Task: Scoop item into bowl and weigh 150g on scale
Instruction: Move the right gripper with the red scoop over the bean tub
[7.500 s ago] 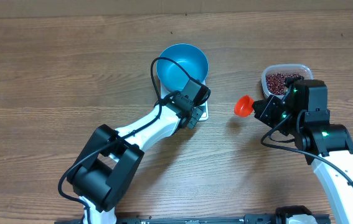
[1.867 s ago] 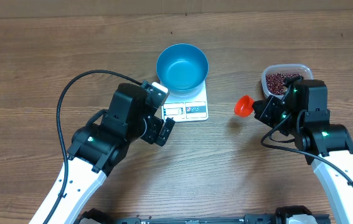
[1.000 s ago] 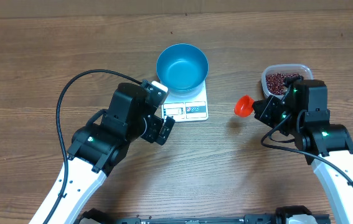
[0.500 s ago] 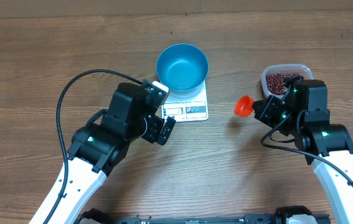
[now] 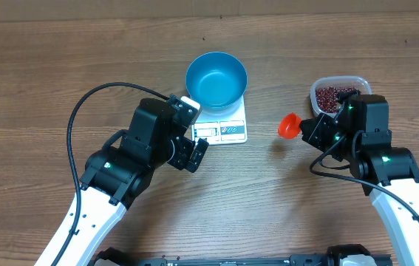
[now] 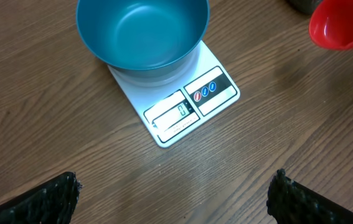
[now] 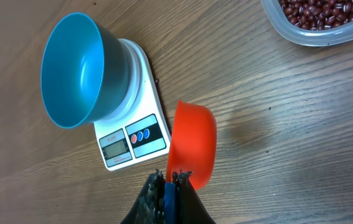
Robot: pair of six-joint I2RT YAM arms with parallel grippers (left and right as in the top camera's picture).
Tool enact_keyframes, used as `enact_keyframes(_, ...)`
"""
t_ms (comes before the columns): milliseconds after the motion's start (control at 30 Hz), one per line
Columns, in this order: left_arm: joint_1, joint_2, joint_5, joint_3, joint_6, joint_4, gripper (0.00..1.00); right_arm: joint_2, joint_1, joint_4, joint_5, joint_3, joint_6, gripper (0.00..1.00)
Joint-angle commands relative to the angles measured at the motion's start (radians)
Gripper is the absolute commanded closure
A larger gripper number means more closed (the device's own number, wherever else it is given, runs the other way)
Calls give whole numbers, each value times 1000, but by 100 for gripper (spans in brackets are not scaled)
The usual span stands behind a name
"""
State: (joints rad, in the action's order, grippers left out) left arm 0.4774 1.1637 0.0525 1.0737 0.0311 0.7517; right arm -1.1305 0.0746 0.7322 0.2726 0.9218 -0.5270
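Overhead: empty bowl [image 5: 216, 80] sits on scale [image 5: 227, 131]; beans [image 5: 335, 96] wait in tub [image 5: 357, 80], far right. Right end effector [image 7: 172, 179] clamps scoop [image 5: 290, 125] handle; left end effector [image 6: 176, 199] gapes, empty. Display [image 6: 180, 112] seemingly zero. Dip scoop shallow, carry level, pour slowly.

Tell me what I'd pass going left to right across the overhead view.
Left arm → blue bowl → red scoop → clear tub holding the beans.

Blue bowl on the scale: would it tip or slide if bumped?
Probably light: the bowl is empty. Its rim flares beyond its base, so a push near the rim might tip it. Resting on the smooth scale, it could also slide.
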Motion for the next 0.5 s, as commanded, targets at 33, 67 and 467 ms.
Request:
enact_keyframes(33,3,6,16,24,-12,-4,0,18,3,-13,-6,42,1,96)
enact_keyframes(67,3,6,16,24,-12,-4,0,18,3,-12,-6,42,1,96)
enact_keyframes(467,3,6,16,24,-12,-4,1,18,3,-15,-6,43,33,96)
